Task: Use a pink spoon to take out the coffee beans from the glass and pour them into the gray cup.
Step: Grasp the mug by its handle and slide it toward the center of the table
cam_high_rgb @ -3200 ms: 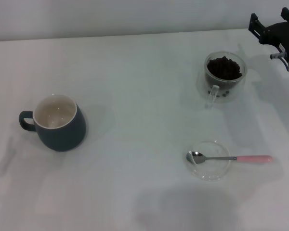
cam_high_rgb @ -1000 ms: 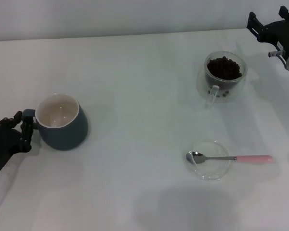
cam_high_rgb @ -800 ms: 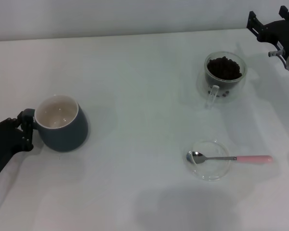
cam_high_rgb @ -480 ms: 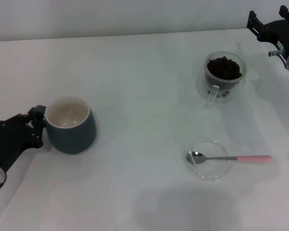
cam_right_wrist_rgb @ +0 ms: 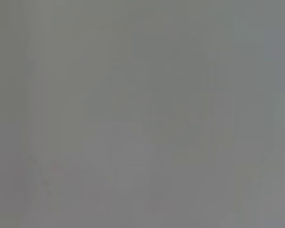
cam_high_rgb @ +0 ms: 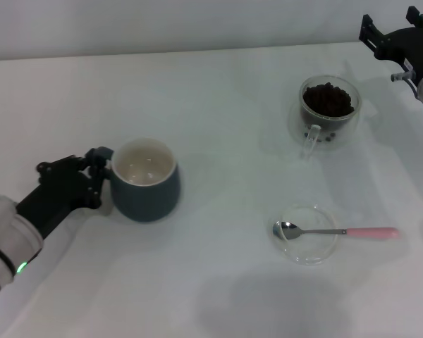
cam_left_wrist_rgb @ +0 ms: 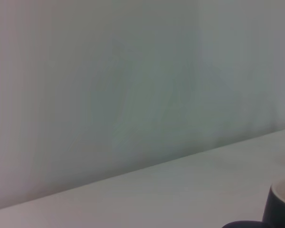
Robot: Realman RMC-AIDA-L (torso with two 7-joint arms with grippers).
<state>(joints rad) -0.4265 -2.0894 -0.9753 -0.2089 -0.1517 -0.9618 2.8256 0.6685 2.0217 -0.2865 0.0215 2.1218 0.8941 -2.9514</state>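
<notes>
The gray cup (cam_high_rgb: 146, 184), dark blue-gray with a cream inside, stands upright left of the table's middle. My left gripper (cam_high_rgb: 95, 176) is shut on its handle from the left, hiding the handle. The cup's rim also shows in the left wrist view (cam_left_wrist_rgb: 281, 204). The glass (cam_high_rgb: 329, 116) stands at the far right, holding a heap of coffee beans (cam_high_rgb: 328, 98). The pink spoon (cam_high_rgb: 338, 231) lies with its bowl in a flat clear dish, handle pointing right. My right gripper (cam_high_rgb: 398, 35) is open and empty at the far right corner, beyond the glass.
The flat clear glass dish (cam_high_rgb: 309, 252) sits at the near right under the spoon's bowl. A plain wall runs behind the table's far edge. The right wrist view shows only a plain grey surface.
My left arm came in from the left, took the gray cup's handle and slid the cup to the right, toward the table's middle. The right arm, glass and spoon stayed put.
</notes>
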